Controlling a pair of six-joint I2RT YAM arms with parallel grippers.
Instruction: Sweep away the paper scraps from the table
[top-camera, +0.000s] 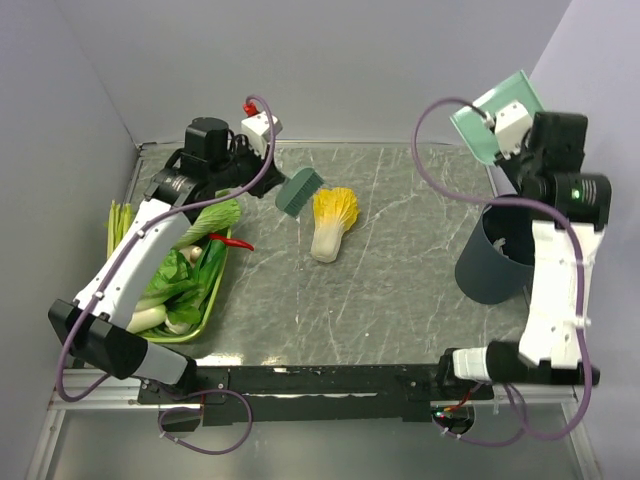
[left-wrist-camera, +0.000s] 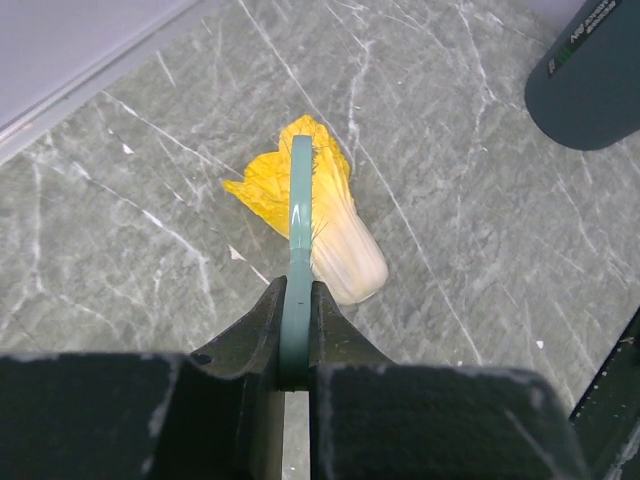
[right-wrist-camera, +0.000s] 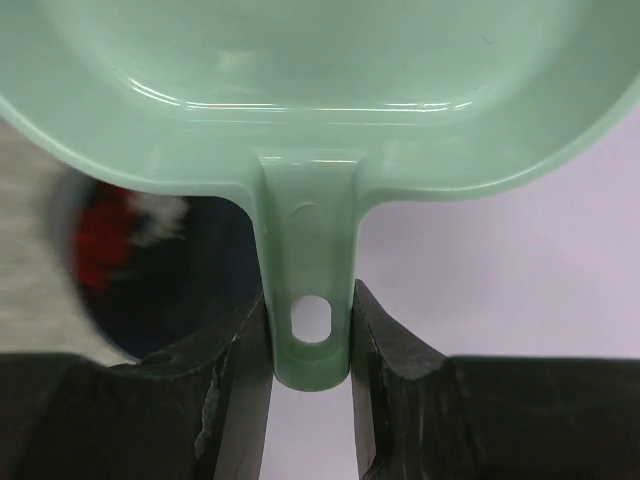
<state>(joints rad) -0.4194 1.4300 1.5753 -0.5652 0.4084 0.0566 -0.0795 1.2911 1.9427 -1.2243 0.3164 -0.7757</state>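
We see left gripper (left-wrist-camera: 297, 340) clenched on the brush (top-camera: 299, 190) over the table (top-camera: 400, 300) by the cabbage (top-camera: 333, 222) — right gripper (right-wrist-camera: 310, 345) grasping the dustpan (right-wrist-camera: 300, 90) handle above the bin (top-camera: 490, 268), paper scraps (right-wrist-camera: 112, 235) blurred inside.

One marking noted: a short line of pale lettering (left-wrist-camera: 578, 38) printed on the side of the dark grey bin (left-wrist-camera: 590, 95), at the right of the table (left-wrist-camera: 450, 220). Characters too small and blurred to read. No other legible text found.
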